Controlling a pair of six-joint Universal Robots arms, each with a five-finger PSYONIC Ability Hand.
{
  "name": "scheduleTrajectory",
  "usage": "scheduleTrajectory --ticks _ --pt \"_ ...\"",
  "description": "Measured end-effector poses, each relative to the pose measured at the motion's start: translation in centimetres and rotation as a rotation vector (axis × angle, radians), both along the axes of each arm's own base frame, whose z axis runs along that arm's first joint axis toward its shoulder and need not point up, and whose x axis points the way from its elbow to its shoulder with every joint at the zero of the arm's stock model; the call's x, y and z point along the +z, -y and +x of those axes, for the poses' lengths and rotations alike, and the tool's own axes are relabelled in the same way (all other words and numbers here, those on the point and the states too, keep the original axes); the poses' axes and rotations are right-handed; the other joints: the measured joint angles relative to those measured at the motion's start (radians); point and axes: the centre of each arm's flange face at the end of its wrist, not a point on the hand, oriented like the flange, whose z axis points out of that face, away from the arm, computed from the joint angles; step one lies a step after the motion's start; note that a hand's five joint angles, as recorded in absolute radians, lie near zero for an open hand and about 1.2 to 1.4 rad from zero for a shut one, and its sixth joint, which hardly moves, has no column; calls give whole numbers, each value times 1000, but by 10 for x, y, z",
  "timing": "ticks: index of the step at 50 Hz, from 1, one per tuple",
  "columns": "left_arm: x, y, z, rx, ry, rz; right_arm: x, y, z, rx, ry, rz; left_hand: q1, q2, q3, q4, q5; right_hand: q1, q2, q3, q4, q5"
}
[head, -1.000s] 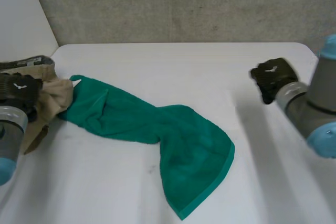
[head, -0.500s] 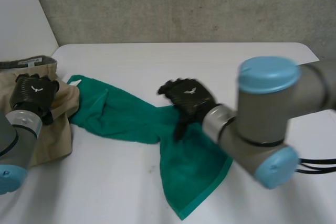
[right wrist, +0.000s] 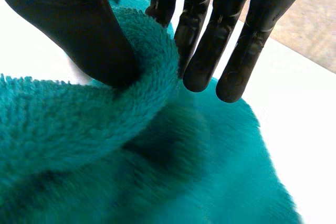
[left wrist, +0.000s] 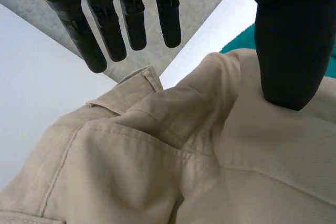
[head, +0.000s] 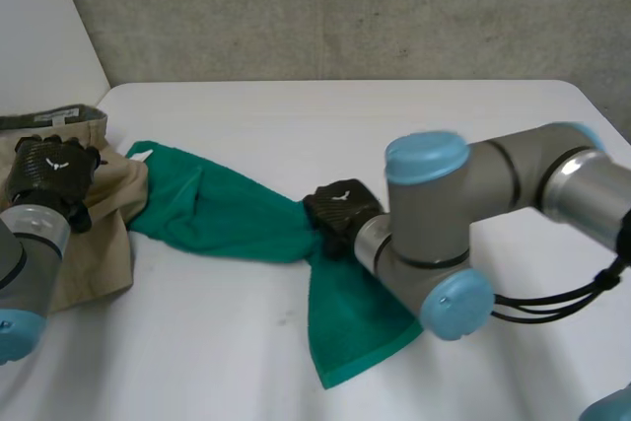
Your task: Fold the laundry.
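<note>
2 cloths lay on the white table [head: 414, 125]. The right hand [head: 338, 212] pinched a raised fold at the middle of the green towel [head: 227, 219]. The left hand [head: 51, 173], fingers straight, hovered over the beige trousers [head: 94, 253] beside the towel.

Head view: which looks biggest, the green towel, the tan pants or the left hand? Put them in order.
Largest: green towel.
Middle: tan pants, though part runs off the view's edge.
Smallest: left hand, resting over the pants.

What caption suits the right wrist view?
Right hand pinching a fold of fluffy teal terry towel between thumb and fingers.
</note>
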Motion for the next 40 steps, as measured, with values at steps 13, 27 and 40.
scheduleTrajectory --ticks 13,27,40 --pt "21 -7 -3 -11 -10 -59 66 70 -114 -193 -229 -232 -97 -103 -100 -92 -98 0 0 0 0 15" --pt "30 -31 -47 -169 -92 -78 73 87 -140 -205 -273 -279 -182 -184 -177 -174 -167 3 0 0 0 20" --pt "21 -56 -143 -546 -247 -26 81 60 -126 -156 -204 -248 -182 -184 -177 -174 -167 3 0 0 0 20"
